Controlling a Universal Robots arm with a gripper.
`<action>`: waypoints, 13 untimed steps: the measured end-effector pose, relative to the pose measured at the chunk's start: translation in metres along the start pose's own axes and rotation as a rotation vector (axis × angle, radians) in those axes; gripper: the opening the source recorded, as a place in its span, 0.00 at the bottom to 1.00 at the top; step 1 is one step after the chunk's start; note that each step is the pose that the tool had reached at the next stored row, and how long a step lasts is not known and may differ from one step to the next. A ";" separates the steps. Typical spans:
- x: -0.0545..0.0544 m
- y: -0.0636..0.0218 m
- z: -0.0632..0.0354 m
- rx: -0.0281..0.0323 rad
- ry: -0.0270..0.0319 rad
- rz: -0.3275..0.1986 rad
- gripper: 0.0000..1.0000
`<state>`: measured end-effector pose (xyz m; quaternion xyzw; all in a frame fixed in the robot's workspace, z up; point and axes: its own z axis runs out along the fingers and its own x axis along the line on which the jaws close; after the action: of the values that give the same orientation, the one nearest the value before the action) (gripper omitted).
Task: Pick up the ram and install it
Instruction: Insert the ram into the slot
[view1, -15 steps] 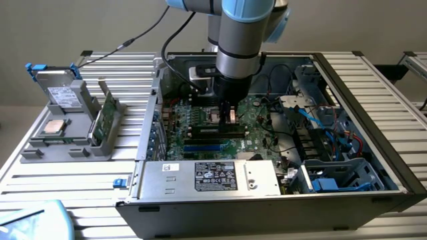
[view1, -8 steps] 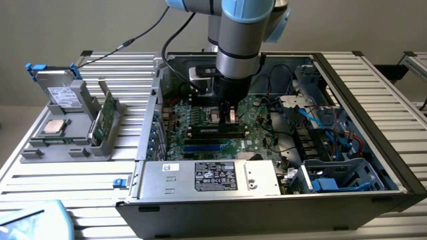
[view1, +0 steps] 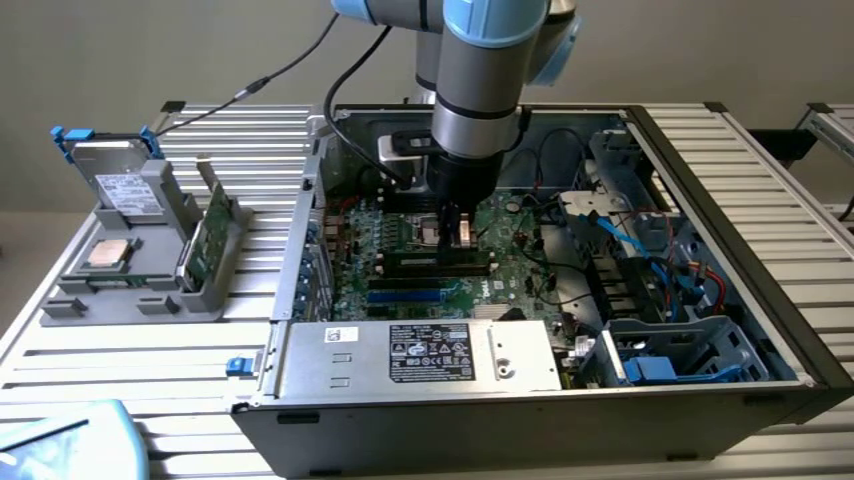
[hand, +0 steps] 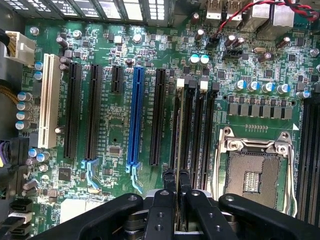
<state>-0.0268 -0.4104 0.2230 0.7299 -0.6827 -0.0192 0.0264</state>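
Note:
My gripper (view1: 454, 228) reaches down into the open computer case, over the green motherboard (view1: 400, 235). In the wrist view the gripper (hand: 176, 181) is shut on the ram (hand: 178, 130). The ram appears edge-on as a thin dark strip running along the black memory slots (hand: 197, 135). It stands upright, lined up with the slot nearest the long black expansion slot (hand: 158, 117). Whether it is seated in that slot I cannot tell. The empty CPU socket (hand: 254, 172) lies just beside the memory slots.
The case walls (view1: 300, 230) and the silver power supply (view1: 420, 355) box in the motherboard. Blue and black cables (view1: 667, 265) crowd the exterior view's right. A grey holder (view1: 127, 290) outside the case at the left carries a square silver CPU chip (view1: 107, 255), a green card (view1: 203, 235) and a drive (view1: 123, 185).

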 end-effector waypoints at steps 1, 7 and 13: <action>0.000 0.0000 0.0001 0.0000 0.0001 0.000 0.14; 0.000 -0.0001 0.0004 0.0000 0.0004 0.000 0.14; 0.000 0.0000 -0.0007 0.0000 0.0004 0.000 0.14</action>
<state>-0.0268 -0.4103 0.2237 0.7300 -0.6827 -0.0191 0.0265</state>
